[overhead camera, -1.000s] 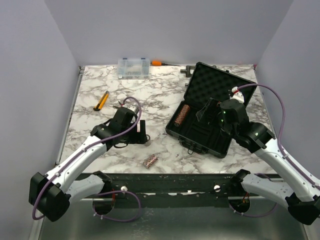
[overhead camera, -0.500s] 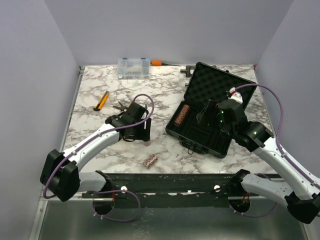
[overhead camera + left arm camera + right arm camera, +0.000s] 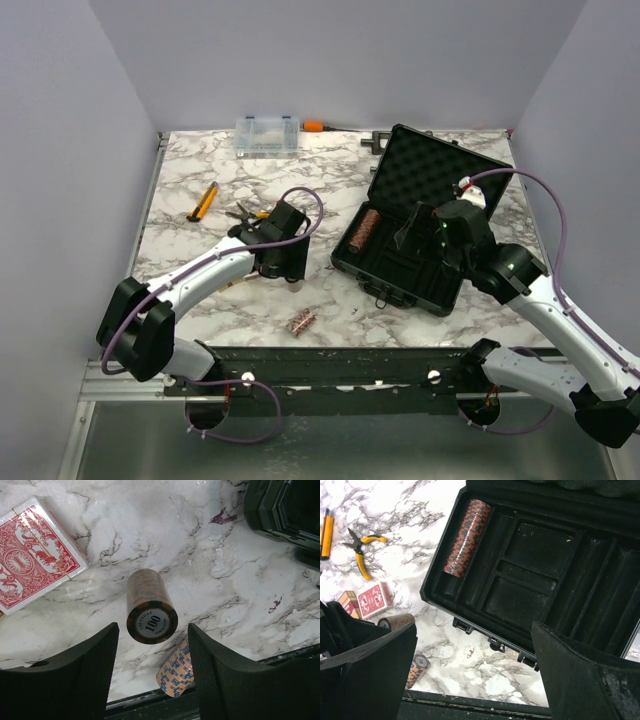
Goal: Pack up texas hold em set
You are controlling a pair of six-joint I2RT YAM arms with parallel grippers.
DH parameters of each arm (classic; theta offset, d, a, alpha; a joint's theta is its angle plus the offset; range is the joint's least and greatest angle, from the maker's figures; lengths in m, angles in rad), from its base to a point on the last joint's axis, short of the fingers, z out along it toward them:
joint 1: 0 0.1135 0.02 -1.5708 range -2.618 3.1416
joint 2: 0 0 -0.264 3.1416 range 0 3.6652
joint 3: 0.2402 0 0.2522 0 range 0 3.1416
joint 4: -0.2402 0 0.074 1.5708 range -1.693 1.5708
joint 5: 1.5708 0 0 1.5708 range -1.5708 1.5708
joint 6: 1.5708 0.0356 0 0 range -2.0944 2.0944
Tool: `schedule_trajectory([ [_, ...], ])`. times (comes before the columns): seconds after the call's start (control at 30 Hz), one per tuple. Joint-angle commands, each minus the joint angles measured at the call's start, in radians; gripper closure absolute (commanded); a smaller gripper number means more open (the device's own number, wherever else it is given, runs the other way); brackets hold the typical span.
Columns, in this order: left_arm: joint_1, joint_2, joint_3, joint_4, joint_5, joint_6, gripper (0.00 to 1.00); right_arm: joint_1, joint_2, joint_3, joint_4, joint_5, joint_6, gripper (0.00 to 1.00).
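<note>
The black case (image 3: 400,262) lies open on the right half of the table (image 3: 190,165), with its foam lid standing up at the back. I count three chip rolls. One dark red chip roll (image 3: 466,537) lies in the leftmost long groove of the case's tray, and the other grooves hold nothing. A second brown chip roll (image 3: 149,606), with "100" on its end, is between the fingers of the left gripper (image 3: 153,628), left of the case. A third roll, peach and blue (image 3: 175,673), lies on the table near the front edge.

The left gripper is partly open. Its two fingers stand on each side of the brown roll with a gap on both sides, so it does not hold it. The right gripper (image 3: 474,630) hangs above the case, spread wide and holding nothing.

One red-backed card deck (image 3: 31,557) lies just beside the left gripper. A second small box (image 3: 347,602) touches it, but I cannot tell whether it is a deck.

Further left lie one pair of yellow-handled pliers (image 3: 360,555) and one orange knife (image 3: 203,201). One clear organizer box (image 3: 267,133) stands at the far edge.
</note>
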Motion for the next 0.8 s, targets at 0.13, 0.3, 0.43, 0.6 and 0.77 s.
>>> schedule_trajectory([
  [0.13,-0.01,0.059,0.028,-0.028,-0.062,-0.018,0.45,-0.003,-0.039,0.039,-0.071,0.023,0.005,0.0],
  [0.3,-0.015,0.073,0.031,-0.026,-0.06,-0.02,0.47,-0.003,-0.043,0.034,-0.077,0.018,0.004,0.0],
  [0.43,-0.016,0.083,0.034,-0.026,-0.058,-0.02,0.48,-0.003,-0.029,0.031,-0.063,0.008,0.004,0.0],
  [0.6,-0.017,0.092,0.028,-0.026,-0.05,-0.026,0.48,-0.003,-0.014,0.029,-0.04,-0.004,0.01,0.0],
  [0.77,-0.017,0.094,0.023,-0.01,-0.034,-0.022,0.55,-0.003,-0.015,0.024,-0.036,-0.006,0.016,0.0],
])
